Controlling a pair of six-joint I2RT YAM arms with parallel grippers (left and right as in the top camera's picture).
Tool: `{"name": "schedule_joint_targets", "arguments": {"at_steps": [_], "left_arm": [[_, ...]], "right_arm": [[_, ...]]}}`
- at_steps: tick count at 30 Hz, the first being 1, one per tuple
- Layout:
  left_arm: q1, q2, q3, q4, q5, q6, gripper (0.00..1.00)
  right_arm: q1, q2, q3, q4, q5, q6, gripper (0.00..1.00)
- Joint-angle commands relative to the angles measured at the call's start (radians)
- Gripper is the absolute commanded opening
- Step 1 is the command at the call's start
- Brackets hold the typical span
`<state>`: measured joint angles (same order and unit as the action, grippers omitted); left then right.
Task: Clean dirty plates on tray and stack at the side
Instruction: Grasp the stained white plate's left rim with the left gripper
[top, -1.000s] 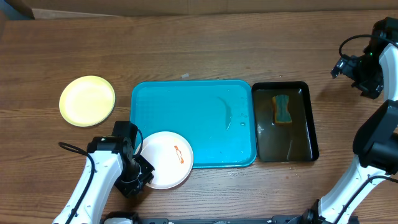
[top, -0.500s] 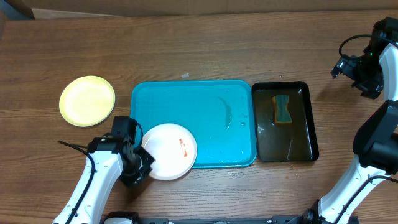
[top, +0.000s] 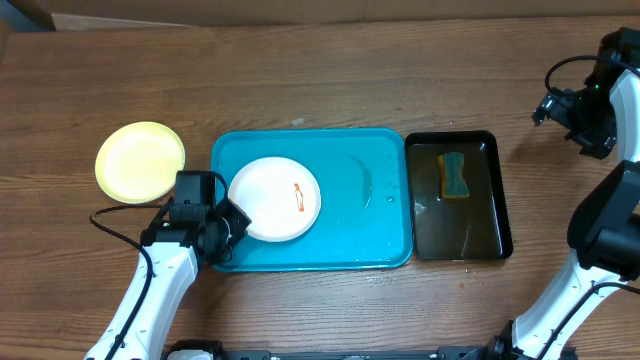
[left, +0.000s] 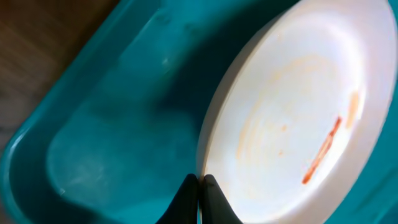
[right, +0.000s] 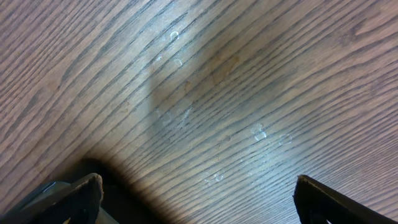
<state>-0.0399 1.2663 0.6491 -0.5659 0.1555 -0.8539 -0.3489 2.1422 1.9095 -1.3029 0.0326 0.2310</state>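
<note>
Pinching the near-left rim of the white plate, the left gripper has its two fingers pressed almost together, with only the thin edge of the plate between them. The plate sits over the left half of the turquoise tray, face up, its orange-red smear on the side away from the fingers. From the wrist view the plate looks tilted, with a dark shadow beneath the held edge, so it is probably not lying flat on the tray floor yet.

The step in hand seems to be setting this plate down in the tray for wiping. To do it well, the arm should lower the held edge until the plate rests level, then part the fingers and draw back along the rim line rather than upward, so the plate is not flicked or dragged. Leaving it well inside the tray's raised rim, with the smear toward the right, would help the other arm reach it.

Left of the tray, apart from it on the table, lies the yellow plate; no smear can be made out on it from above. Just right of the tray, the black tray holds the sponge. The right gripper hangs spread wide over bare wood, far from the sponge it will likely need.
</note>
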Motion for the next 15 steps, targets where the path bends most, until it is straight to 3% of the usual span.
{"name": "schedule_joint_targets", "arguments": {"at_steps": [1,10,13,15], "left_arm": [[-0.008,0.022,-0.003,0.035,0.04,0.022,0.04],[-0.088,0.15,-0.001,0.103,0.108,0.024,0.04],[-0.113,0.158,0.021,0.098,0.106,0.084,0.04],[-0.114,0.158,0.052,0.079,0.103,0.126,0.11]], "right_arm": [[0.0,-0.009,0.022,0.001,0.002,-0.002,1.0],[0.0,-0.009,0.022,0.001,0.002,-0.002,1.0],[0.0,-0.009,0.022,0.001,0.002,-0.002,1.0],[0.0,-0.009,0.022,0.001,0.002,-0.002,1.0]]}}
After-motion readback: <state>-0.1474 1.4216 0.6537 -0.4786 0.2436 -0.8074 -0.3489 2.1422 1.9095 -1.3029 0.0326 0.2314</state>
